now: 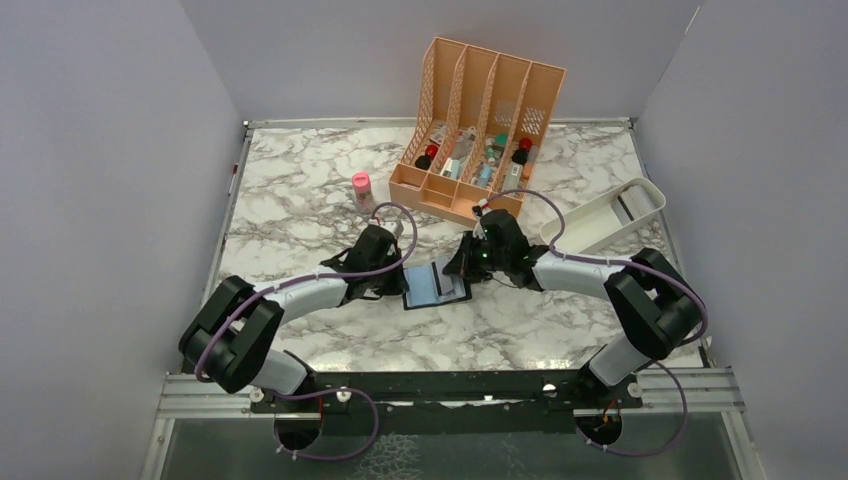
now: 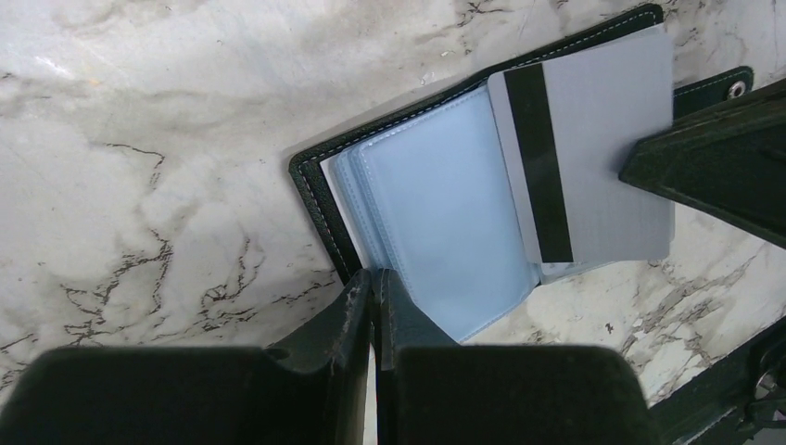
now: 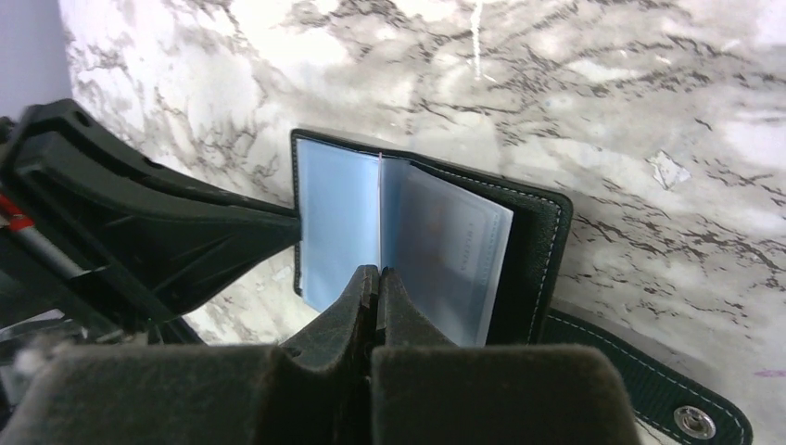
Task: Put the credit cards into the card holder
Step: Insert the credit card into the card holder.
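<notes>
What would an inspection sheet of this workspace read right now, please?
Surface: marble-patterned table.
Job's things: card holder lying open, bluish sleeves showing; grey credit card with a black stripe near its left edge, not yet slotted.
Clutter: orange file organiser holding small items; pink jar; white tray.
Grippers: left gripper shut at the card holder's edge; right gripper shut on the credit card.
Cables: purple cables looped along both arms.
Surroundings: grey walls on three sides.
</notes>
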`<state>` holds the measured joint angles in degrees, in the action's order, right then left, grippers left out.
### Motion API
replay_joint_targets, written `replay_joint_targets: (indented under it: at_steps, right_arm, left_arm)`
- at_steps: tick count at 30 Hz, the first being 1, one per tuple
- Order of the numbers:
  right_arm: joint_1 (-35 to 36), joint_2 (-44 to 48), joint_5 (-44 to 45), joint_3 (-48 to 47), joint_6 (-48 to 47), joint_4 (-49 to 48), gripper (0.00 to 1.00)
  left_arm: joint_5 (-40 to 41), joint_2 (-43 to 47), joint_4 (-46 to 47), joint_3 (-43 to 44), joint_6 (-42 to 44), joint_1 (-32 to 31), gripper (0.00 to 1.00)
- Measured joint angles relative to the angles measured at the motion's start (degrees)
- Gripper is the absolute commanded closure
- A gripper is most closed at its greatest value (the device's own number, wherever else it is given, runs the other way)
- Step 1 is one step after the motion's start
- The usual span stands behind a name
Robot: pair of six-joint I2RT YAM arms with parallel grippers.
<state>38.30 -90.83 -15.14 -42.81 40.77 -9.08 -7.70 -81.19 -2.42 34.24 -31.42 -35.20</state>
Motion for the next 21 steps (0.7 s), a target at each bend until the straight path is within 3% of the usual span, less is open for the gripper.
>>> replay_joint_targets:
  at_steps: [21]
  right_arm:
    - [-0.07, -1.84, 0.68, 6.14, 9.4, -10.45, 0.99]
  left_arm:
    - [0.07, -0.48, 0.81, -0.2, 0.81, 0.28, 0.88]
